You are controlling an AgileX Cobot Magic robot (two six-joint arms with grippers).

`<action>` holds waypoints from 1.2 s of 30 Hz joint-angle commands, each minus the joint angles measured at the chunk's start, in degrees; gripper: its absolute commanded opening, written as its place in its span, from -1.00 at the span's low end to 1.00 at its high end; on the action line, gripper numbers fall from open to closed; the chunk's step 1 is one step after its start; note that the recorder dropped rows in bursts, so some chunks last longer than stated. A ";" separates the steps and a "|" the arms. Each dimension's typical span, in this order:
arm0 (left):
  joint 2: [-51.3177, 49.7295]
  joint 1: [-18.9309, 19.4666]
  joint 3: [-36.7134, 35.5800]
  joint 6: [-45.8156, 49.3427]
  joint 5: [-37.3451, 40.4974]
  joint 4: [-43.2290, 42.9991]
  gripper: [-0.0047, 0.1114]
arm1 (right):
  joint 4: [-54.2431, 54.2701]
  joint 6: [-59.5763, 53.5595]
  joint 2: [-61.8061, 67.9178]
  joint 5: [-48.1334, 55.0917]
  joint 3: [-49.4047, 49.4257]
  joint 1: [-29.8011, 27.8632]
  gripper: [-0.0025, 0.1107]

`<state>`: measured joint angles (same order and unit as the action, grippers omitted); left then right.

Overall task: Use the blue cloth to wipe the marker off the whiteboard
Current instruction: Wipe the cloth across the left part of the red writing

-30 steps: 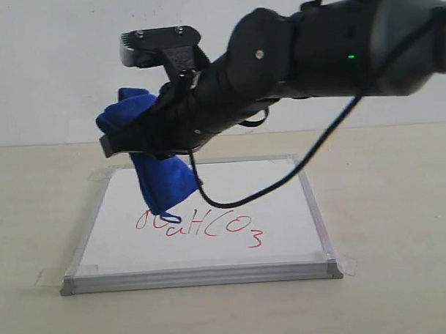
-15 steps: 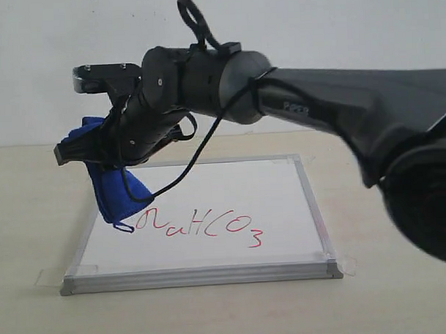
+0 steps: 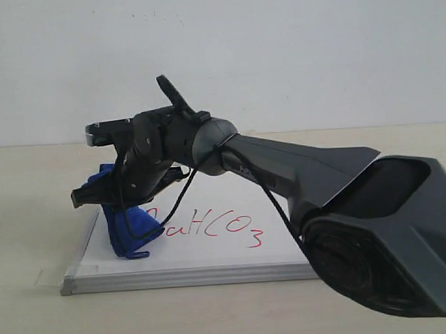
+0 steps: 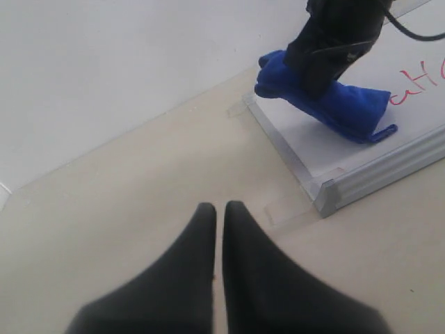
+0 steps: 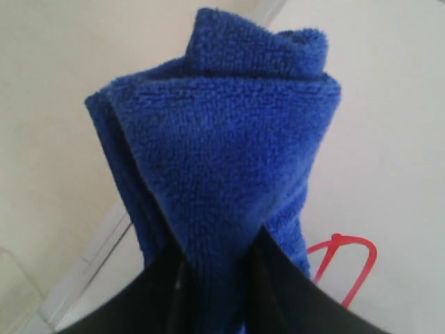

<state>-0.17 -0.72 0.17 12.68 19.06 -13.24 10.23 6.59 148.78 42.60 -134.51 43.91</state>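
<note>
My right gripper (image 5: 221, 250) is clamped on the blue cloth (image 3: 126, 229), a thick, nubbly microfibre bunched into a soft folded wad. In the right wrist view its pile fills the middle of the frame, rising in rounded folds between my two dark fingers. A small blue loop sticks out at its lower end.

The cloth sits at the lower left of the exterior view, over the left end of the whiteboard (image 3: 211, 249). Its lower end rests on the smooth white surface, just left of the marker (image 3: 218, 227). That marker is thin red script, and the cloth hides its first letter. The board is a flat rectangle in a thin silver frame, with a clear tape tab (image 3: 51, 277) at its near left corner, and it lies on a matte beige table (image 3: 37, 313).

My right arm enters at the lower right and stretches up and across to the left. Its smooth grey link narrows to a rounded wrist, and the fingers point steeply down and to the left.

My left gripper (image 4: 220, 209) hangs over bare table off the board's left edge, its tapered black jaws together on nothing.
</note>
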 commanded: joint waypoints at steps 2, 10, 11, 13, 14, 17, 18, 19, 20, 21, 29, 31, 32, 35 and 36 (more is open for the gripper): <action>0.17 0.14 -0.17 0.30 -0.24 0.09 -0.85 | -1.42 0.93 2.10 0.81 -1.01 -0.56 -0.96; 0.17 0.14 -0.17 0.30 -0.24 0.09 -0.85 | -17.45 6.11 2.49 12.50 -1.01 -3.70 -0.96; 0.17 0.14 -0.17 0.30 -0.24 0.09 -0.85 | -19.86 7.07 2.38 13.70 -1.01 -4.04 -0.96; 0.17 0.14 -0.17 0.30 -0.24 0.09 -0.85 | -20.31 7.97 2.38 14.48 -1.01 -4.45 -0.96; 0.17 0.14 -0.17 0.30 -0.24 0.09 -0.85 | -19.80 7.97 2.38 14.26 -1.01 -4.58 -0.96; 0.17 0.14 -0.17 0.30 -0.24 0.09 -0.85 | -16.18 7.69 2.49 11.22 -1.01 -4.16 -0.96; 0.17 0.14 -0.17 0.30 -0.24 0.09 -0.85 | -13.58 6.45 2.62 9.61 -1.01 -3.89 -0.96; 0.17 0.14 -0.17 0.30 -0.24 0.09 -0.85 | -10.84 4.07 2.63 8.26 -1.01 -3.56 -0.96; 0.17 0.14 -0.17 0.30 -0.24 0.09 -0.85 | -7.77 1.26 2.84 6.70 -1.01 -3.19 -0.96; 0.17 0.14 -0.17 0.30 -0.24 0.09 -0.85 | -4.77 -1.51 3.08 5.28 -1.01 -2.64 -0.96; 0.17 0.14 -0.17 0.30 -0.24 0.09 -0.85 | -2.16 -12.71 3.31 -0.48 -1.01 -0.71 -0.96; 0.17 0.14 -0.17 0.30 -0.24 0.09 -0.85 | -6.56 -10.14 3.31 -0.59 -1.01 -0.98 -0.96; 0.17 0.14 -0.17 0.30 -0.24 0.09 -0.85 | -9.23 -7.45 3.31 -0.41 -1.01 -1.11 -0.96; 0.17 0.14 -0.17 0.30 -0.24 0.09 -0.85 | -18.67 2.88 3.31 1.52 -1.01 -1.96 -0.96; 0.17 0.14 -0.17 0.30 -0.24 0.09 -0.85 | -21.04 5.56 3.31 2.28 -1.01 -2.37 -0.96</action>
<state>-0.17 -0.72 0.17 12.68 19.06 -13.24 -2.61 5.26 151.41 42.38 -135.98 42.91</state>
